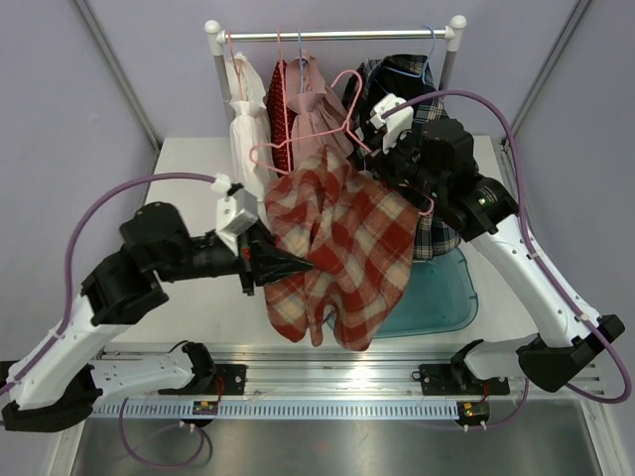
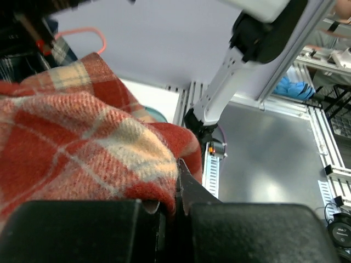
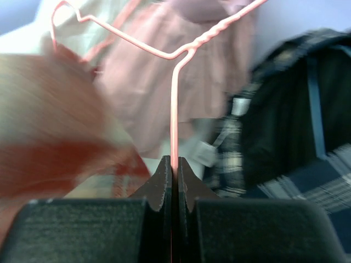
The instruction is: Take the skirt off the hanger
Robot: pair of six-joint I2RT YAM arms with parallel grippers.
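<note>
The red plaid skirt (image 1: 342, 253) hangs mid-air off the pink wire hanger (image 3: 174, 109), over the teal tub (image 1: 442, 297). The right gripper (image 3: 174, 164) is clamped tight on the hanger's wire, steadying it. The left gripper (image 2: 178, 170) pinches the skirt's edge, likely to drag it free.

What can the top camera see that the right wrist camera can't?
Only the top view shows the silver clothes rail, the teal plastic tub and the left gripper pinching the red checked skirt. Only the right wrist view shows, close up, the right gripper shut tight on the pink wire hanger. Both show skirt, hanger and other hanging clothes.
</note>
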